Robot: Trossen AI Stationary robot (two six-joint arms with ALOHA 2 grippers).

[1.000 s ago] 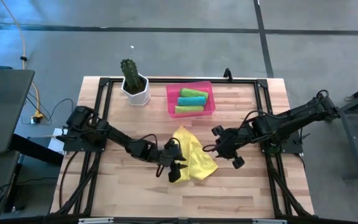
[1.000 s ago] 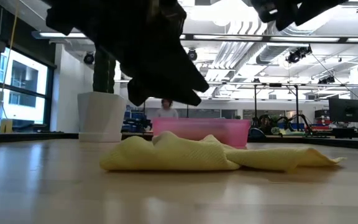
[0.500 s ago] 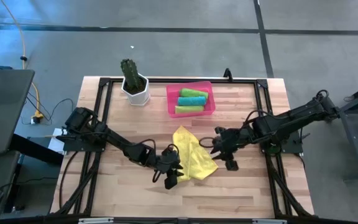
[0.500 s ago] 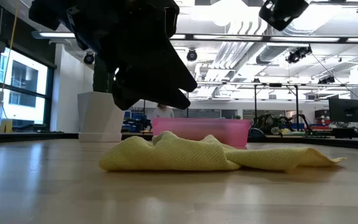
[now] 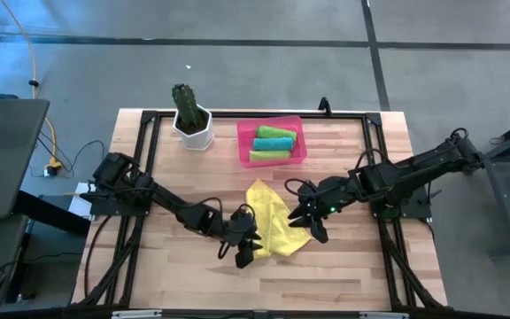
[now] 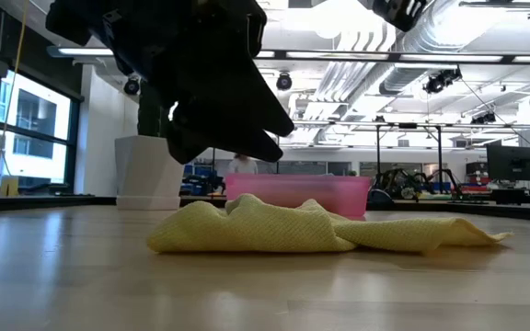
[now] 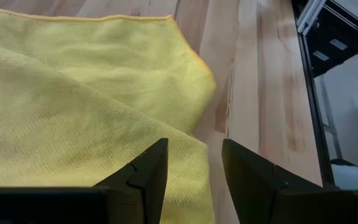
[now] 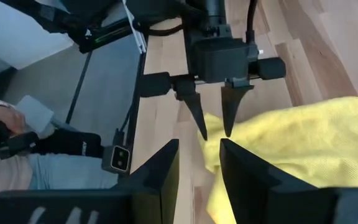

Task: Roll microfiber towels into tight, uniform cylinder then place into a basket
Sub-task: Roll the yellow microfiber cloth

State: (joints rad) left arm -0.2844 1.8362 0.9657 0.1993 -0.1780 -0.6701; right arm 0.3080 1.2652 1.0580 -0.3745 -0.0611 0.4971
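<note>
A yellow towel (image 5: 277, 221) lies crumpled, partly folded over itself, on the table's middle (image 6: 283, 230). My left gripper (image 5: 244, 254) hovers open just above its near left part, fingers on either side of a fold edge (image 7: 194, 146), not touching. My right gripper (image 5: 311, 223) hangs open higher up over the towel's right edge (image 8: 199, 146); in the low view (image 6: 398, 11) it is well clear of the cloth. The pink basket (image 5: 242, 142) at the far middle holds three rolled towels: green (image 5: 275, 132), teal (image 5: 273, 143), green (image 5: 268, 155).
A white pot with a green cactus (image 5: 191, 120) stands at the far left, next to the basket. A black frame rail (image 5: 144, 159) runs along the table's sides. Bare wood (image 5: 326, 275) lies near the front edge and to the right.
My right gripper has rolled about its own axis and drifted toward the table's left, from beside the yellow towel to over its right edge, rising a little. The towel has stayed as it lay.
</note>
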